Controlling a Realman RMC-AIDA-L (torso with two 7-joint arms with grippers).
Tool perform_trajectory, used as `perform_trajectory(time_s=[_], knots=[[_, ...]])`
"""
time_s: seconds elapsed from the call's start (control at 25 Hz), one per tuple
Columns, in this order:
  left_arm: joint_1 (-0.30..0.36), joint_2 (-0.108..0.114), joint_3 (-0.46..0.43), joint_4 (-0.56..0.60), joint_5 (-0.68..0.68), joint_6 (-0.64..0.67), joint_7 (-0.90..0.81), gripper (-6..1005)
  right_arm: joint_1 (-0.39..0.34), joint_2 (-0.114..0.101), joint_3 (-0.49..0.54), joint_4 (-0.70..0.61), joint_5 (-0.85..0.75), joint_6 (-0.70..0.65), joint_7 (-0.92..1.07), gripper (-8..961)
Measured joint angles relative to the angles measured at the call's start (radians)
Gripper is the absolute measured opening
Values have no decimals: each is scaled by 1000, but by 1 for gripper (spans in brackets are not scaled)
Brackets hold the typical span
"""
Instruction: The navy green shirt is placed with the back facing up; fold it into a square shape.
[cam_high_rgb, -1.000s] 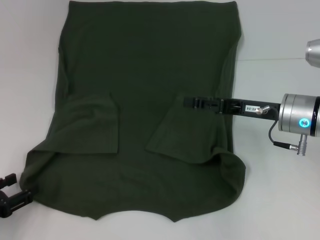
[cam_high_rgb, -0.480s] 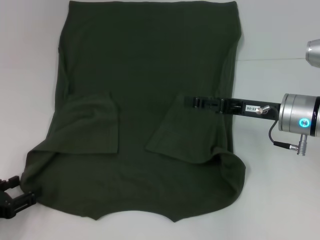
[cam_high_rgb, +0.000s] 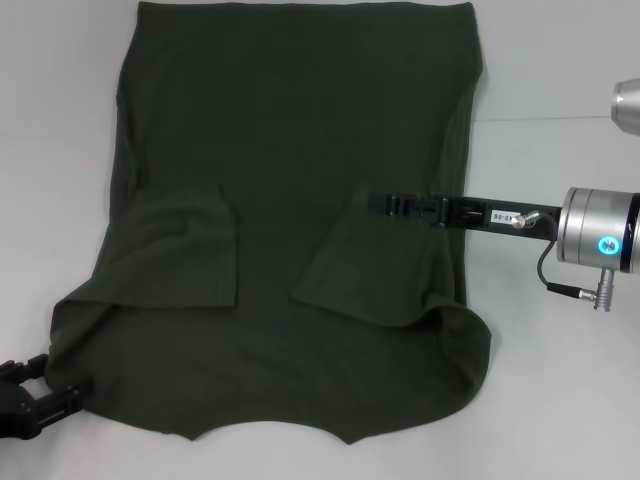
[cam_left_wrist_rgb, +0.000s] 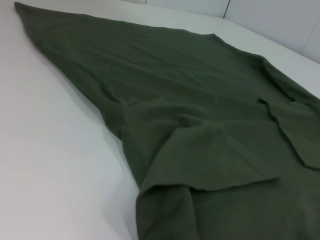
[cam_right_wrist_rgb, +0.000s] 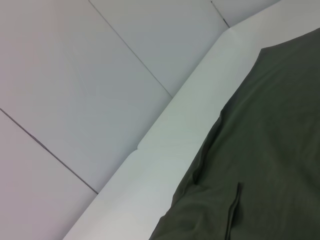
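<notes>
Sleeves folded inward, the navy green shirt (cam_high_rgb: 290, 210) lies back-up on the white table (cam_high_rgb: 560, 400). Left gripper (cam_high_rgb: 45, 400), fingers spread, hovers beside its near corner; right gripper (cam_high_rgb: 400, 205), fingers indiscernible, hangs above. Next: likely grasping that shoulder corner.

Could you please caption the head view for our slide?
Shirt with sleeves folded in; right gripper over it, left gripper at its corner.

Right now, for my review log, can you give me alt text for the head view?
A dark olive-green shirt lies flat on a white table, both short sleeves folded inward over its plain upper side. The right gripper reaches in over the shirt's right side above the folded sleeve, while the left gripper sits open at the shirt's near left corner.
</notes>
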Motion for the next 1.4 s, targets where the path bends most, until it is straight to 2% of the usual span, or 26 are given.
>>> perform_trajectory(time_s=[0.36, 0.6, 1.36, 1.4], knots=[[-2, 1, 8, 1, 0, 1, -4, 762, -1, 0, 0, 2, 0, 0, 0, 702], [-5, 3, 11, 10, 1, 2, -16, 690, -1, 0, 0, 2, 0, 0, 0, 703], [-17, 1, 12, 22, 19, 17, -36, 45, -6, 0, 0, -1, 0, -4, 0, 703], [-20, 2, 12, 22, 18, 25, -41, 44, -7, -2, 0, -2, 0, -3, 1, 702]])
